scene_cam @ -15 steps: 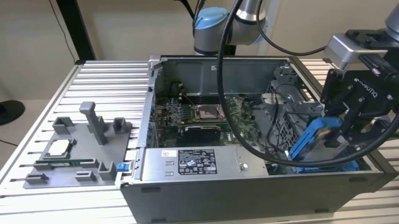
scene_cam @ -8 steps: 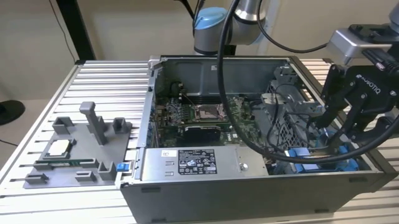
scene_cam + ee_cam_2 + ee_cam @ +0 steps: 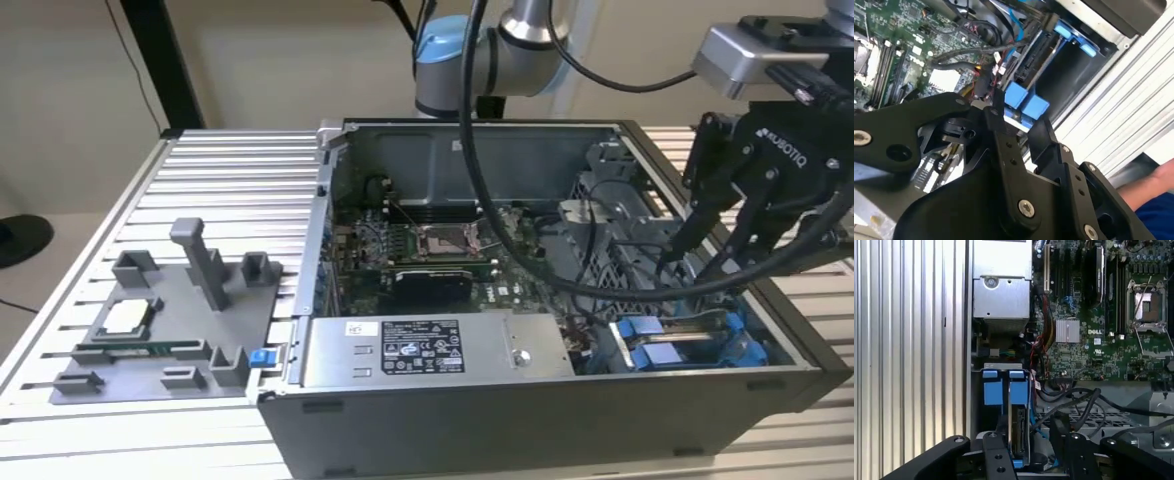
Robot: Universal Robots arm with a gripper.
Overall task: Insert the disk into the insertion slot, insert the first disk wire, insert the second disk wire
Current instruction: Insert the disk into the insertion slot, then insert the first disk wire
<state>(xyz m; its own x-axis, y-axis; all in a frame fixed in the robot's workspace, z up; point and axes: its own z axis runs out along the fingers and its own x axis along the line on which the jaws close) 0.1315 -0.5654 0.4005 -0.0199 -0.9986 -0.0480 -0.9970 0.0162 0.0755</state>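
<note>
The disk (image 3: 1019, 422) stands on edge in its bright blue frame (image 3: 993, 387), seated in the insertion slot at the case's front corner on the exterior view's right (image 3: 667, 345). My gripper (image 3: 697, 262) hangs just above it, open. In the first wrist view, one finger (image 3: 996, 455) is on each side of the drive's edge, and neither touches it. The frame's blue tabs (image 3: 1024, 102) show just past the fingertips (image 3: 999, 120). A thin blue wire (image 3: 1033, 426) and loose black cables (image 3: 1079, 400) lie beside the disk. I cannot tell whether any of them is plugged in.
The open computer case (image 3: 534, 420) lies on a ribbed aluminium table (image 3: 227, 180). Inside it are a grey labelled power-supply box (image 3: 427, 350) and the motherboard (image 3: 427, 250). A grey fixture with parts (image 3: 174, 320) sits on the exterior view's left. A person's blue sleeve (image 3: 1154, 210) is beside the table.
</note>
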